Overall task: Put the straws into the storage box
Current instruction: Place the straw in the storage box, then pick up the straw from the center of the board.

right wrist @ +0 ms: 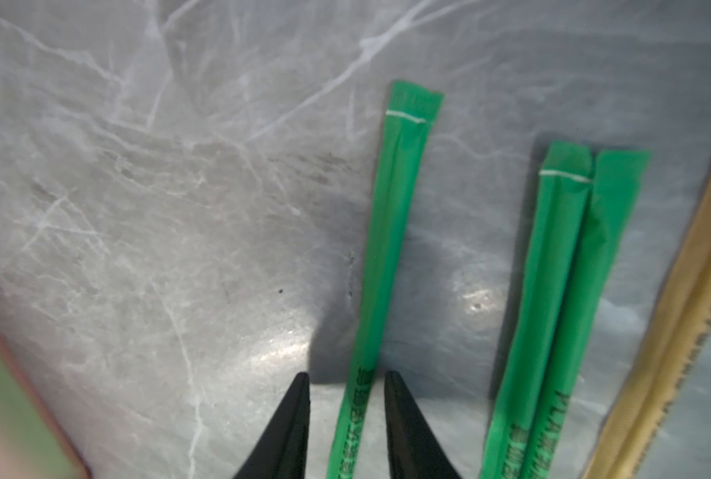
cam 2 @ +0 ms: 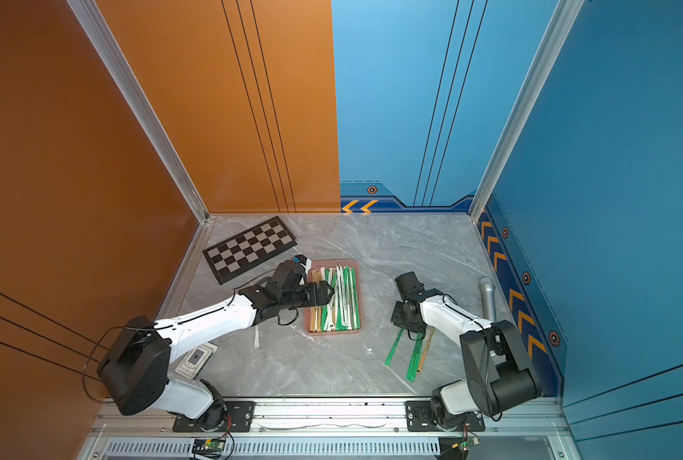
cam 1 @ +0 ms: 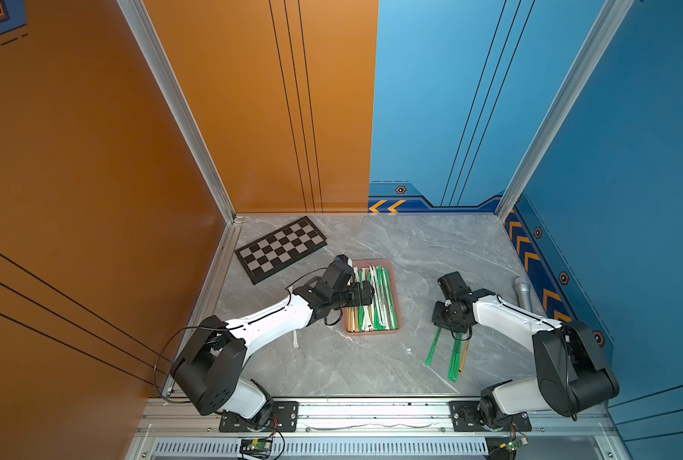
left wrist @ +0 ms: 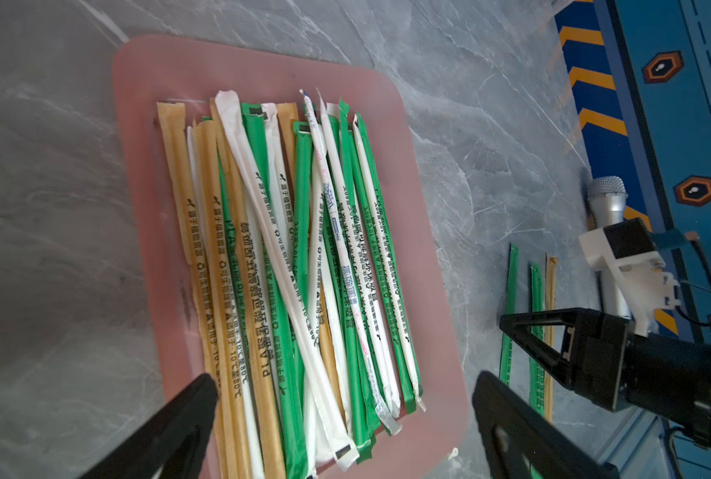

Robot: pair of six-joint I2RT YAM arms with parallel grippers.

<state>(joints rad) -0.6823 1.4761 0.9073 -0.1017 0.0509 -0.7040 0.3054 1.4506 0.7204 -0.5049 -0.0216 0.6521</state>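
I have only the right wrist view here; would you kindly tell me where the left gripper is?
Observer: The left gripper hangs open and empty over the pink storage box.
Operator: Thank you. Does any straw lie outside my view and outside the box?
Observer: Yes, one white straw lies on the table, partly under the left arm.
Operator: Is anything else close to my arm?
Observer: A silver microphone lies on the table just beyond the right arm.

The grey marble surface (cam 1: 411, 247) carried a chequered board (cam 1: 280, 249), the pink storage box (left wrist: 262, 62), a silver microphone (cam 1: 523, 292) and several loose straws (cam 1: 455, 356).
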